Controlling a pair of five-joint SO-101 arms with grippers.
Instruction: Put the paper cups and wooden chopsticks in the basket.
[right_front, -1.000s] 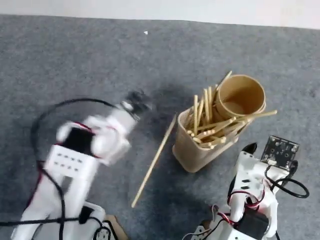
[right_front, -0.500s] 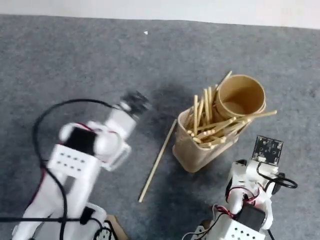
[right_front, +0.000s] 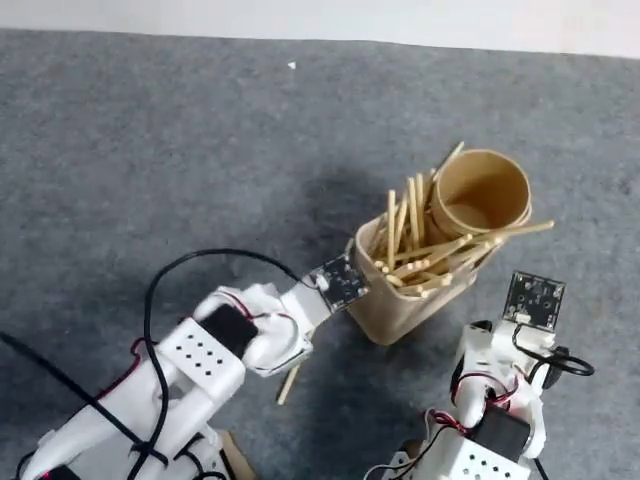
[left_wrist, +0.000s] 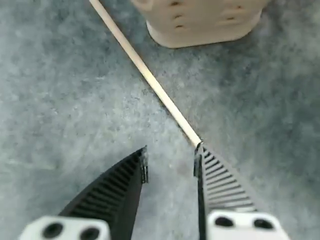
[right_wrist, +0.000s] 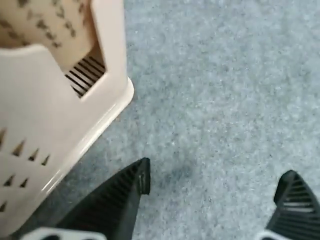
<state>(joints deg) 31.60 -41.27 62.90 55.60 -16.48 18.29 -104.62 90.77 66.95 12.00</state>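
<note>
on the table by the basket (left_wrist: 200, 27), the loose chopstick (left_wrist: 150, 80) runs lengthwise away from the half-open left tool (left_wrist: 171, 160). it meets one fingertip (left_wrist: 201, 154), just beside the gap.

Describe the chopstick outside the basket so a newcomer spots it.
Start at the beige basket on the grey carpet, packed with chopsticks and a paper cup. One wooden chopstick lies flat on the carpet, angling away from the basket's base. It alone is outside the basket.

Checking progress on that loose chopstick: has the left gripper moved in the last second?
Yes. The left gripper swung toward the basket, now low over the loose chopstick beside it.
</note>
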